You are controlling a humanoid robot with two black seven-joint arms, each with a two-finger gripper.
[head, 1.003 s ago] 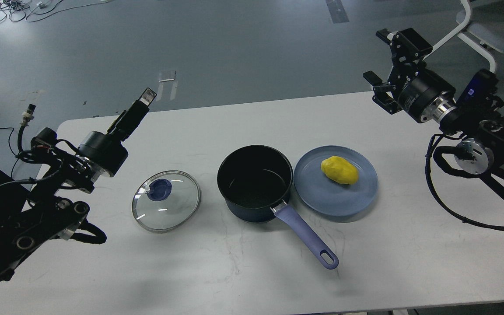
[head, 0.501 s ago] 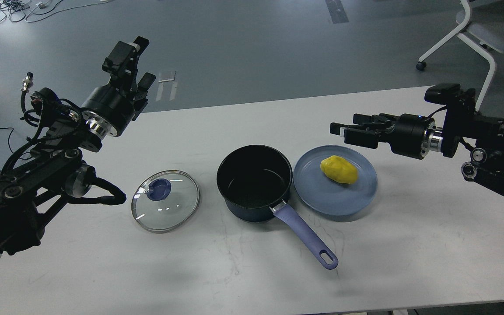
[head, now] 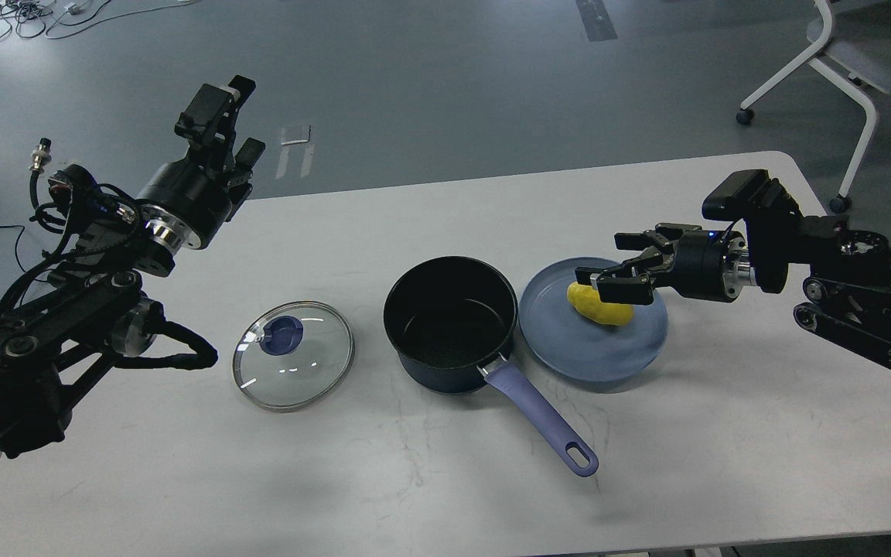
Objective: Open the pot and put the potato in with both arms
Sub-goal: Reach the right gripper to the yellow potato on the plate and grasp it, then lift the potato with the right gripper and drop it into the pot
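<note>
The dark navy pot point(head: 449, 321) stands open at mid table, its lavender-blue handle point(head: 540, 420) pointing to the front right. The yellow potato point(head: 604, 309) lies on a flat blue plate point(head: 592, 352) right of the pot. My right gripper point(head: 612, 271) is open and low over the potato's far side; I cannot tell whether its fingers touch it. My left gripper point(head: 227, 128) is open and empty, raised over the table's back left edge, far from the pot.
A glass lid point(head: 293, 354) with a blue knob lies flat on the table left of the pot. A white chair point(head: 840, 46) stands on the floor behind the table's right corner. Cables lie on the floor at far left.
My right arm has swung down from high at the right to the plate, and its gripper now hangs over the potato. My left gripper has risen and turned upward. Pot, lid and potato have not moved.
</note>
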